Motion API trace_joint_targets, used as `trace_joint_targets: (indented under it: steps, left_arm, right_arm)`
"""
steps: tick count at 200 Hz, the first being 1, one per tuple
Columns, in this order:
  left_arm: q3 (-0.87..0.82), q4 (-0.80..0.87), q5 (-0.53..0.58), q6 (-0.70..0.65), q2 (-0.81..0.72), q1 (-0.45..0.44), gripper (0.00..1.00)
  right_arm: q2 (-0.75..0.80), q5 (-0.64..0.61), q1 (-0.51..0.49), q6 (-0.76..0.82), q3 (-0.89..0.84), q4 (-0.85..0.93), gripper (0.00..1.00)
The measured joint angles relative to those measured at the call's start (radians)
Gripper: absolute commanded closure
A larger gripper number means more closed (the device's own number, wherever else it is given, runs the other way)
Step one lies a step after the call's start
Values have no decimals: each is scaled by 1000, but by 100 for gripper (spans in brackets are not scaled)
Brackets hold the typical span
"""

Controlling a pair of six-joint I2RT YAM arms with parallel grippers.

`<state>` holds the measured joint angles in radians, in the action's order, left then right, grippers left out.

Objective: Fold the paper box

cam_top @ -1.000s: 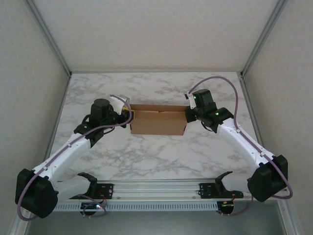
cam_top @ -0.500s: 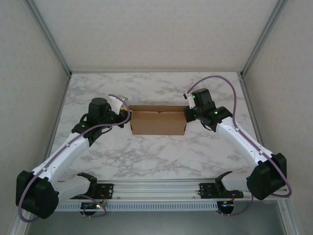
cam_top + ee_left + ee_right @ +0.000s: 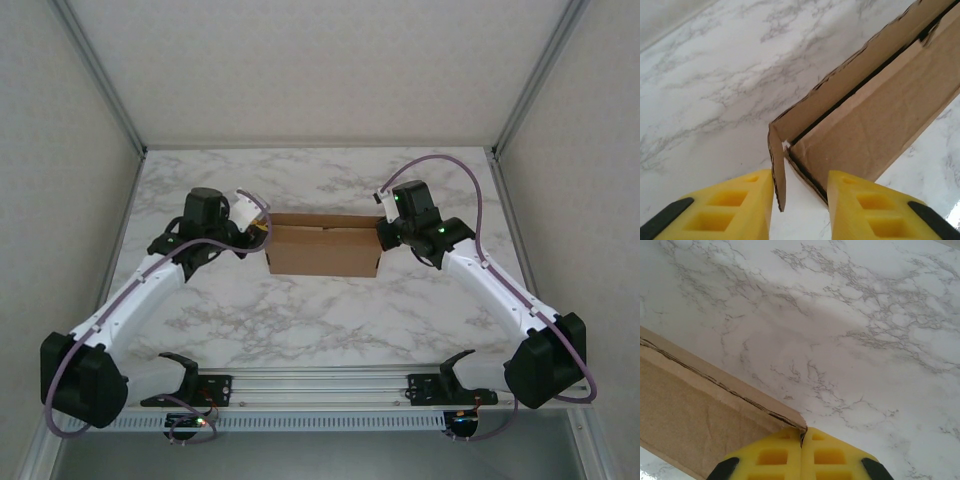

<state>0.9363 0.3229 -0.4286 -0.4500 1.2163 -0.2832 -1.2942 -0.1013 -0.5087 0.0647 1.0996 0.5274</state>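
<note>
The plain brown cardboard paper box (image 3: 323,250), a shallow, half-formed mailer with raw die-cut edges, is held up above the white grey-veined marble table (image 3: 330,330) by the right gripper, with one gripper at each of its short ends; its long walls stand up and its loose flaps are not yet tucked.

It looks light and thin, so a careless push would likely twist it in the grip; the panels are stiff across their faces but should hinge readily at the creases, and the ragged edges could crush or tear under a hard pinch. The best holds, in my judgement, are the free end flaps and wall edges, close to a crease, with the opposite end braced against twisting.

The left gripper (image 3: 261,229) sits at the box's left end; in its wrist view its yellow fingers (image 3: 740,205) stand apart, and the small upright end flap (image 3: 778,175) rises in the gap, close against the left finger and clear of the other, so nothing is clamped. The right gripper (image 3: 383,233) sits at the box's right end, its yellow pads (image 3: 775,455) brought together, their tips meeting the box's far corner; a sliver of cardboard is nipped between them.
</note>
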Motion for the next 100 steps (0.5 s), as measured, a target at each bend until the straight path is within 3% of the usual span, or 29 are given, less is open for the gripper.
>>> trace_joint_targets:
  steps: [59,100]
  left_arm:
    - [31,-7,-87,36,54,17,86]
    - [12,-55,-90,92,54,25,96]
  right_arm:
    - [0,5,0,2,0,1,100]
    - [2,7,0,-2,0,6,100]
